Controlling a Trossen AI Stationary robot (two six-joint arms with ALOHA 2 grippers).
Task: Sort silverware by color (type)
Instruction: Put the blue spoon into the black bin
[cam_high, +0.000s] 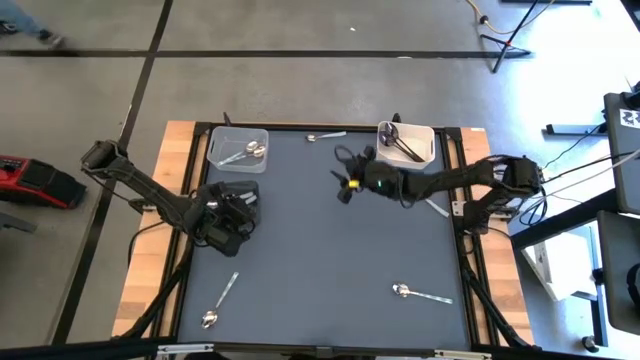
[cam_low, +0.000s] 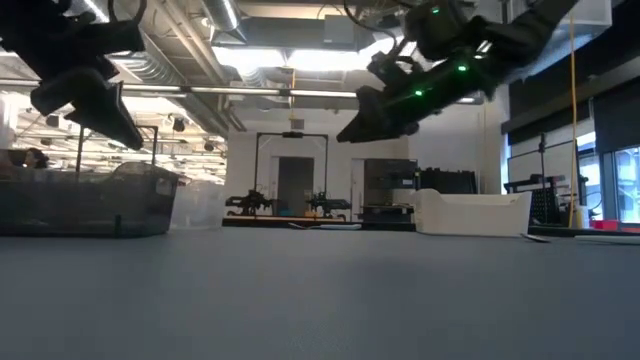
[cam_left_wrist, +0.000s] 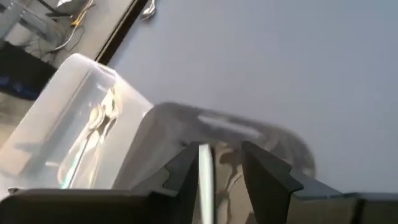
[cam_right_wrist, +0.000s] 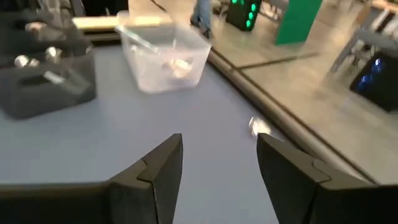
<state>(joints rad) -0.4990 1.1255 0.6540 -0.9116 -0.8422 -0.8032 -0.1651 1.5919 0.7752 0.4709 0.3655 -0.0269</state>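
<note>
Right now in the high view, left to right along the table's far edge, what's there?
clear bin → loose spoon → white bin

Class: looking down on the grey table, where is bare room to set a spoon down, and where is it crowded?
Free: the wide grey middle between the silver spoon near the front left and the silver spoon near the front right. Crowded: the far edge, with the clear plastic bin, dark bin, white bin and both arms.
</note>
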